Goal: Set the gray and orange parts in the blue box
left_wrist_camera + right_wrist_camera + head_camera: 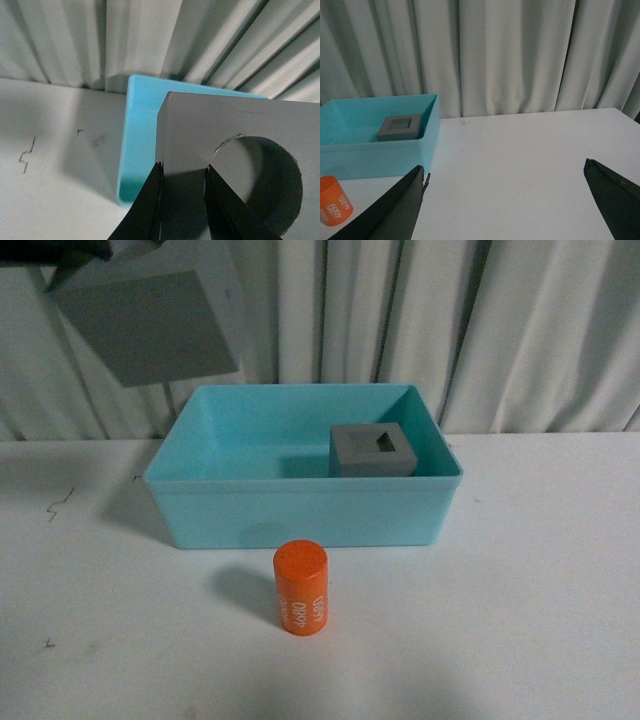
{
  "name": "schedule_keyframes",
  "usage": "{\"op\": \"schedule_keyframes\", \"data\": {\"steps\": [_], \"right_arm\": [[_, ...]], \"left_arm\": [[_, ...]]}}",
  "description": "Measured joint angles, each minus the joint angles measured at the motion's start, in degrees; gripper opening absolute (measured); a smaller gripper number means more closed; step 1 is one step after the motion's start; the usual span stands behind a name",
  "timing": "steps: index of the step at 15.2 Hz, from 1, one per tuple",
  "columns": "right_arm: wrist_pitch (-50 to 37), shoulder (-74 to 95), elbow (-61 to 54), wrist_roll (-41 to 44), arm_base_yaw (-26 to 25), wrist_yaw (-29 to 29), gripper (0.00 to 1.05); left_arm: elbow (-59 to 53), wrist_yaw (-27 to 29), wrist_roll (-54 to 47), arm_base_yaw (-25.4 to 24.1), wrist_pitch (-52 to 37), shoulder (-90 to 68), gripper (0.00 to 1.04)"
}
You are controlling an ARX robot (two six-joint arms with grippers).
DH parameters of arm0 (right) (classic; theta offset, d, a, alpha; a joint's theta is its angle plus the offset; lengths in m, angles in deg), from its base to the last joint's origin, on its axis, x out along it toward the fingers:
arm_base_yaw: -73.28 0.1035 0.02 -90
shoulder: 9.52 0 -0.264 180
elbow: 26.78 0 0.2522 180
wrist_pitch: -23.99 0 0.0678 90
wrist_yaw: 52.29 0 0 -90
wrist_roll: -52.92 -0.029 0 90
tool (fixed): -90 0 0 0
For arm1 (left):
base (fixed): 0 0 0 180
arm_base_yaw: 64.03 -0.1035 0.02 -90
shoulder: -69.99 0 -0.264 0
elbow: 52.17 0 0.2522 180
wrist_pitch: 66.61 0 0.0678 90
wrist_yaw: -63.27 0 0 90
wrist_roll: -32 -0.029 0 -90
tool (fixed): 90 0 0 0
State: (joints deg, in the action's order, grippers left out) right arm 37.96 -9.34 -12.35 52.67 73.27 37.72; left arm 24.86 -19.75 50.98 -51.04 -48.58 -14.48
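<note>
The left claw (182, 172) is gripping the round-hole cube (150, 325) high up, left of the blue box (300, 515). The square-hole cube (372, 450) is sitting inside, orange cylinder (301, 588) standing out front. The right claw (504, 167) is gaping open.

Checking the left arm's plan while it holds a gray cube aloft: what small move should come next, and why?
Probably shift the left end effector toward the robot's right until the round-recess cube hangs over the blue box. In the front view it appears raised mostly left of the box, so releasing now would likely miss. The square-recess cube occupies the box's right side.
</note>
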Motion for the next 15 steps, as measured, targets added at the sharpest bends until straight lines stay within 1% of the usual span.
{"op": "schedule_keyframes", "data": {"steps": [2, 3, 5, 9, 15], "right_arm": [[0.0, 0.0, 0.0, 0.0, 0.0, 0.0, 0.98], [0.0, 0.0, 0.0, 0.0, 0.0, 0.0, 0.98], [0.0, 0.0, 0.0, 0.0, 0.0, 0.0, 0.98], [0.02, 0.02, 0.0, 0.0, 0.0, 0.0, 0.98], [0.0, 0.0, 0.0, 0.0, 0.0, 0.0, 0.98]], "left_arm": [[6.84, 1.92, -1.31, 1.49, -2.36, -7.87, 0.19], [10.43, 2.4, -1.46, 2.14, -1.84, -11.72, 0.19], [13.4, 3.63, -2.51, 3.23, -3.76, -17.62, 0.19], [13.07, 6.58, -5.9, 3.74, -7.04, -26.62, 0.19], [12.13, 8.87, -9.16, 2.43, -10.21, -32.46, 0.19]]}}
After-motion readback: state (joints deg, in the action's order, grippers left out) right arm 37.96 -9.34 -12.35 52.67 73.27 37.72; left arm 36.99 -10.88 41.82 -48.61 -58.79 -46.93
